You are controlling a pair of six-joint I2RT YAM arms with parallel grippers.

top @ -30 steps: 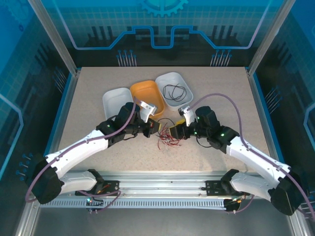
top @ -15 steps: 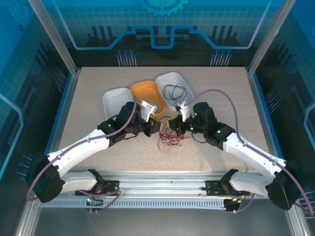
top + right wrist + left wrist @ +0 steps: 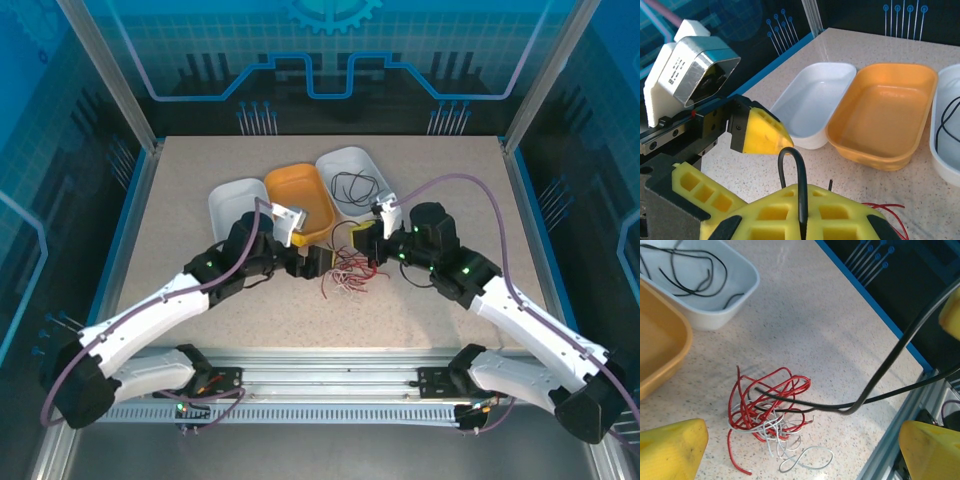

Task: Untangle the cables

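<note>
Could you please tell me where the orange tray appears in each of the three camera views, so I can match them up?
Top external: the orange tray sits at centre back, between two white trays.
Left wrist: at the left edge, partly cut off.
Right wrist: right of centre, in the upper half.
Shared landmark: the white tray beside it, holding a black cable.

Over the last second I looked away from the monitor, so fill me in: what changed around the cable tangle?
The right gripper closed on the black cable and lifted it upward, stretching it out of the tangle. The left gripper opened wide. The red cable and white cable are bunched on the table as before, and the trays stayed put.
</note>
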